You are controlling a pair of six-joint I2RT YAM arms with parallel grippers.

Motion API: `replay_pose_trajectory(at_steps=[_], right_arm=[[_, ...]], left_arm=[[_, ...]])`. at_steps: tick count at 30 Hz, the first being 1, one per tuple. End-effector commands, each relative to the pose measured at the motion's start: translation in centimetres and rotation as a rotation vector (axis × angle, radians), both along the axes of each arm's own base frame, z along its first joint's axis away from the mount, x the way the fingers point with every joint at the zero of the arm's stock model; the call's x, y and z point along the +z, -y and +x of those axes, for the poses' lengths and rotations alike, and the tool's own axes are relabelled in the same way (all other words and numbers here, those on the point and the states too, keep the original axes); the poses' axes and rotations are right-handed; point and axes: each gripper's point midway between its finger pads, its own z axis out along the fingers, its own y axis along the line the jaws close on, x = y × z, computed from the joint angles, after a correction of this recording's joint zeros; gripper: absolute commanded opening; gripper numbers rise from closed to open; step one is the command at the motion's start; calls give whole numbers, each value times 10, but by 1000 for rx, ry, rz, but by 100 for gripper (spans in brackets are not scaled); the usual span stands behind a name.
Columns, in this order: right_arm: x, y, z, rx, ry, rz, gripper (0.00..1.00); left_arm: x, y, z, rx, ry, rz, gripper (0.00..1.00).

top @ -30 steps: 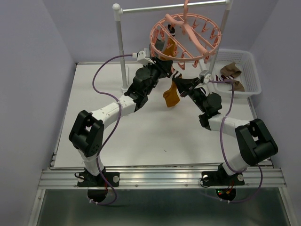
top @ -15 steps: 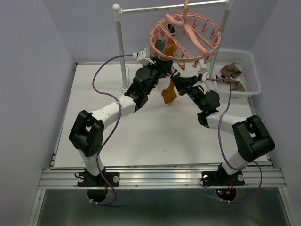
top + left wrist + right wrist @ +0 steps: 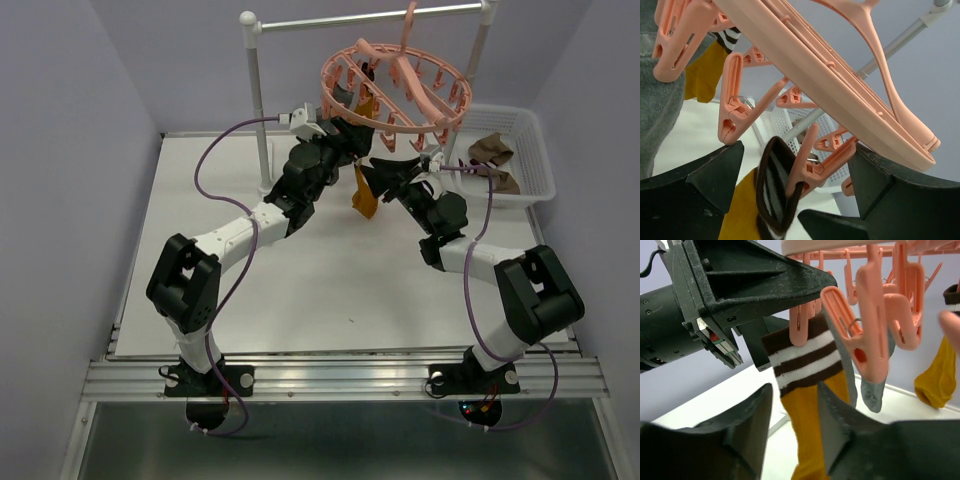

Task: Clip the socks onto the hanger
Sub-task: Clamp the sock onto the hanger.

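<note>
The salmon-pink hanger (image 3: 440, 108) hangs from the rail, and some of its clips hold socks. A mustard sock (image 3: 364, 194) with a brown-and-white striped cuff (image 3: 805, 357) dangles from one clip (image 3: 801, 326). My left gripper (image 3: 352, 148) is wide open just under the ring (image 3: 840, 85), with that clip (image 3: 807, 160) and the cuff (image 3: 772, 187) between its fingers. My right gripper (image 3: 376, 172) is open. The sock's mustard leg (image 3: 812, 430) hangs between its fingers (image 3: 740, 430). A grey sock (image 3: 871, 387) and another mustard sock (image 3: 935, 375) are also clipped.
A white-posted rail stand (image 3: 256, 90) carries the hanger at the back of the table. At the right stands a white mesh basket (image 3: 535, 150) with brown socks (image 3: 492, 150) in it. My two arms meet close together under the hanger.
Both grippers have opened. The mustard sock, held stretched out before, now hangs straight from its clip. The hanger has swung slightly to the right.
</note>
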Motion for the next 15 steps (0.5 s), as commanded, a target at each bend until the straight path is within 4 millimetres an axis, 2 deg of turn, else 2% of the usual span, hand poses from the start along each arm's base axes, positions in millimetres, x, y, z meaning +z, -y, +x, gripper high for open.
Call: replay_pose_trajectory(at_steps=[1, 3, 4, 6, 7, 9, 10, 11, 12, 14, 15], right_arm=[[56, 6, -16, -5, 148, 71, 52], [53, 10, -19, -15, 126, 65, 65], [54, 14, -19, -37, 110, 73, 78], [47, 17, -17, -57, 41, 48, 97], [46, 19, -15, -71, 17, 41, 100], [22, 18, -9, -84, -102, -28, 100], [26, 20, -11, -93, -116, -37, 100], [20, 26, -8, -125, -153, -44, 100], [6, 29, -8, -145, -216, -65, 100], [6, 43, -12, -208, -239, -53, 100], [-3, 48, -13, -227, -273, -68, 100]], left_arm=[[81, -17, -7, 41, 162, -112, 95], [81, -21, -5, 58, 162, -106, 96], [80, -23, -4, 66, 161, -104, 96], [78, -27, -2, 79, 156, -103, 97], [78, -32, 1, 87, 152, -110, 99], [75, -36, 5, 87, 145, -107, 99], [72, -39, 8, 94, 136, -105, 99], [70, -43, 10, 102, 127, -101, 99], [67, -52, 17, 132, 120, -92, 99], [61, -69, 26, 201, 106, -68, 99], [62, -76, 31, 229, 109, -56, 99]])
